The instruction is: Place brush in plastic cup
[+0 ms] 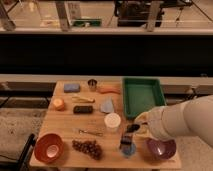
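End effector (133, 130), near right of worktop (65, 126): clamped on brush (126, 140), which hung upright at the mouth of the blue cup (128, 149). Risk: an off-centre release could have tipped the light cup or spilled the brush. Neighbours: white cup (113, 121) just behind-left, purple bowl (161, 149) right; neither obstructed.

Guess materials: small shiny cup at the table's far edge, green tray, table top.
The small cup looks like metal: grey, shiny, bright glints. The green tray is probably plastic: one even colour, matte, moulded rim. The table looks like wood or laminate: pale tan, matte. The gripper is just above the plastic cup, at the brush.
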You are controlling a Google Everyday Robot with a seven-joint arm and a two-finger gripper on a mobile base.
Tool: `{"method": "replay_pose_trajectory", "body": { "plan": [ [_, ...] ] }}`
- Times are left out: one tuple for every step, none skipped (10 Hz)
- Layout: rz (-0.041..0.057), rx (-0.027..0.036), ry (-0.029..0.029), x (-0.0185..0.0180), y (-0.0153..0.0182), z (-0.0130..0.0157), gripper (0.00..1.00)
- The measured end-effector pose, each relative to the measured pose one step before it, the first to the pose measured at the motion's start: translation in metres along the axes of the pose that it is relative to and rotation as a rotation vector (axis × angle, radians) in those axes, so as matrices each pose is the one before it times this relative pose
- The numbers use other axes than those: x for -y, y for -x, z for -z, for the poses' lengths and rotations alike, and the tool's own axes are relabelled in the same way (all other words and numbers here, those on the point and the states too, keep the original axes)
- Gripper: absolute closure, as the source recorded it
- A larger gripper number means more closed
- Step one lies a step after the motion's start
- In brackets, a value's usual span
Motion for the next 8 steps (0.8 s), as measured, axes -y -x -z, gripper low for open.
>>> {"method": "replay_pose_trajectory", "body": {
  "plan": [
    [-0.00323, 0.00129, 0.00178, -0.00116, -0.00211, 0.00007, 1.00],
    [-0.00349, 0.00035, 0.00293, -0.00138, -0.00266, -0.00040, 1.00],
    [-0.00083, -0.00082, 0.00247, -0.00031, -0.00103, -0.00022, 1.00],
    [-0.00174, -0.00249, 0.00111, 0.00013, -0.00217, -0.00031, 1.00],
    [-0.00365, -0.00168, 0.00163, 0.00052, -0.00184, -0.00074, 1.00],
    [-0.00491, -0.00072, 0.00035, 0.00007, -0.00217, -0.00053, 1.00],
    [-0.00850, -0.00193, -0.00004, -0.00026, -0.00405, -0.00071, 1.00],
    [-0.00205, -0.00036, 0.00038, -0.00024, -0.00116, -0.00087, 1.00]
  ]
}}
